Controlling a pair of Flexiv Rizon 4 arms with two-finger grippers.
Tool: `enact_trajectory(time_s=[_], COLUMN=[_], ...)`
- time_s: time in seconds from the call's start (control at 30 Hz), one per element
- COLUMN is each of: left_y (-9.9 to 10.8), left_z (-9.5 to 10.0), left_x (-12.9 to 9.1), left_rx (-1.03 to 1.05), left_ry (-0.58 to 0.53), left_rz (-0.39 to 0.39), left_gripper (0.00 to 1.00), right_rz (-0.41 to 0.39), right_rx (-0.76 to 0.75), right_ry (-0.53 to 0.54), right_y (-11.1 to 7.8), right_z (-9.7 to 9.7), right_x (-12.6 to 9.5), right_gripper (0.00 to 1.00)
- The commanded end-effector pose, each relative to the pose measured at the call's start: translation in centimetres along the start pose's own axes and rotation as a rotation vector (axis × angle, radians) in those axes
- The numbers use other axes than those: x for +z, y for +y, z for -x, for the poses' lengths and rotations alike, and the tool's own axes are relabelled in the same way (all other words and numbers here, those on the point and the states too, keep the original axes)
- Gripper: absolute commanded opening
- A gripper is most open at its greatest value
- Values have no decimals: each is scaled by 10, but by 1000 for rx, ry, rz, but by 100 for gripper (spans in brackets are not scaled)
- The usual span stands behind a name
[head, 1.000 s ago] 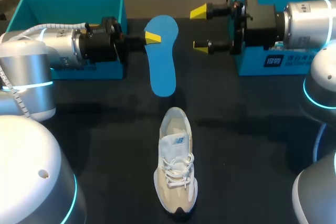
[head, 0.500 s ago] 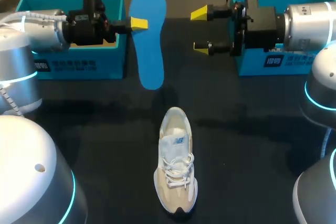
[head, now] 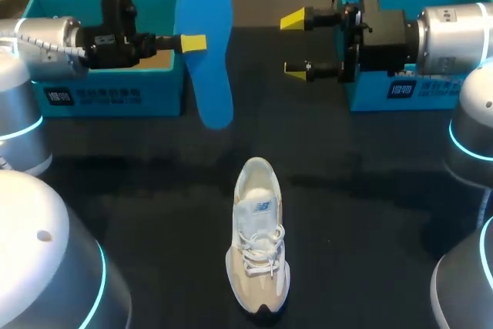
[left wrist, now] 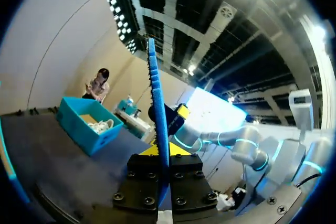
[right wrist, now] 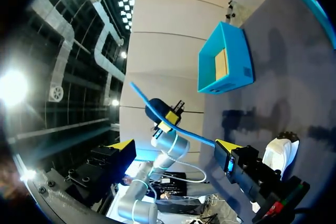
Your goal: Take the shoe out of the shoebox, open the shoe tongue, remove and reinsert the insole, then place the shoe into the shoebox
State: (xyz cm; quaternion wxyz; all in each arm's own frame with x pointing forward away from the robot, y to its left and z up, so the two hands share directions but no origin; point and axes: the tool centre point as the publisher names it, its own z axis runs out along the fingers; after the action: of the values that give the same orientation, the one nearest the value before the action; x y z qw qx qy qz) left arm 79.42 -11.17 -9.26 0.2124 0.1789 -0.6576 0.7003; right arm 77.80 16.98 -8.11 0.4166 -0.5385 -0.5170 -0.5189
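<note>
My left gripper (head: 194, 42) is shut on a blue insole (head: 206, 5), held in the air by its edge and nearly upright in front of the left blue shoebox (head: 108, 82). Seen from the left wrist, the insole (left wrist: 157, 93) stands edge-on between that gripper's (left wrist: 159, 153) fingers. A beige and white shoe (head: 258, 252) lies on the dark table, toe toward the near edge. My right gripper (head: 293, 45) is open and empty beside the right shoebox (head: 400, 90), level with the insole. From the right wrist, the insole (right wrist: 176, 127) and shoe (right wrist: 278, 153) lie ahead of my right gripper (right wrist: 175, 146).
Two blue shoeboxes stand at the table's far left and far right. The left box (right wrist: 226, 59) shows a brown bottom. Dark tabletop (head: 347, 190) surrounds the shoe.
My left arm has lifted the insole and drawn it back to the left, tipping it more upright. The right arm and the shoe have stayed put.
</note>
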Motion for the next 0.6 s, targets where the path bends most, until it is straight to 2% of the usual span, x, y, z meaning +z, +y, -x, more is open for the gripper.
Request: enact_trajectory(time_s=[0.03,0.1,0.17,0.6], left_y=[-4,-4,-2,-2], left_z=[0,-1,3,3], left_x=[-3,-3,-1,-1], left_rx=[351,453,631,631], left_ry=[72,69,38,38], left_rz=[39,41,3,3], left_gripper=[0,0,0,0], right_rz=[1,1,1,1], right_rx=[0,0,0,0], right_ry=[0,0,0,0], right_y=[1,1,1,1], right_z=[0,0,0,0], right_x=[3,3,3,3], right_gripper=[100,100,100,100])
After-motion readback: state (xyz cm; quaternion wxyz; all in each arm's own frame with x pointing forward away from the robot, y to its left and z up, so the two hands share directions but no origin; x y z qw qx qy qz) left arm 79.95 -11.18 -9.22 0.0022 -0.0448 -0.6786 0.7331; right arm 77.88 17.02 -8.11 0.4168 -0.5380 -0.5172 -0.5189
